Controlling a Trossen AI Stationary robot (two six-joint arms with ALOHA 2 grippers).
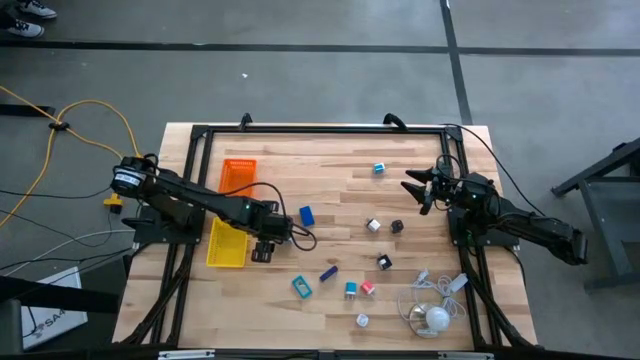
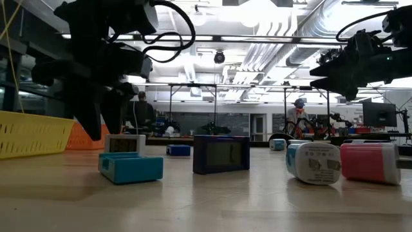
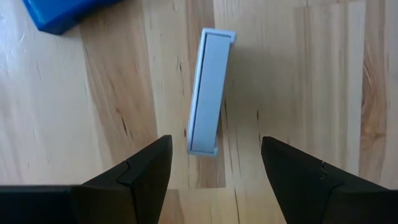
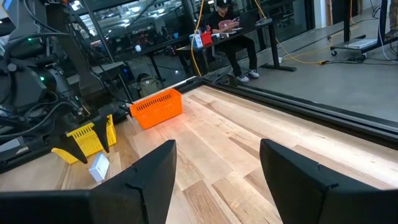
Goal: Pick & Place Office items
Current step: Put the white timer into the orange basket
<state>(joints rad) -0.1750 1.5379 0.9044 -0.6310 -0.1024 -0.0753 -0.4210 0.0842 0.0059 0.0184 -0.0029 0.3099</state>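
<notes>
Below the spread left pincer (image 3: 211, 165), its wrist view shows a pale blue block (image 3: 210, 93); right pincer (image 4: 214, 168) also wide.

Left tool (image 1: 263, 249) low over the desk (image 1: 340, 170) beside the yellow tray (image 1: 226, 243), orange tray (image 1: 238, 176) behind, office items (image 1: 350, 289) scattered, right tool (image 1: 416, 187) raised at right.

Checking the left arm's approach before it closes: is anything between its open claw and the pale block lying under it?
Nothing visible. In the left wrist view the left claw hangs open over bare wood, and the pale block lies just ahead of the gap. The blue block sits off to one side, clear of it.
</notes>
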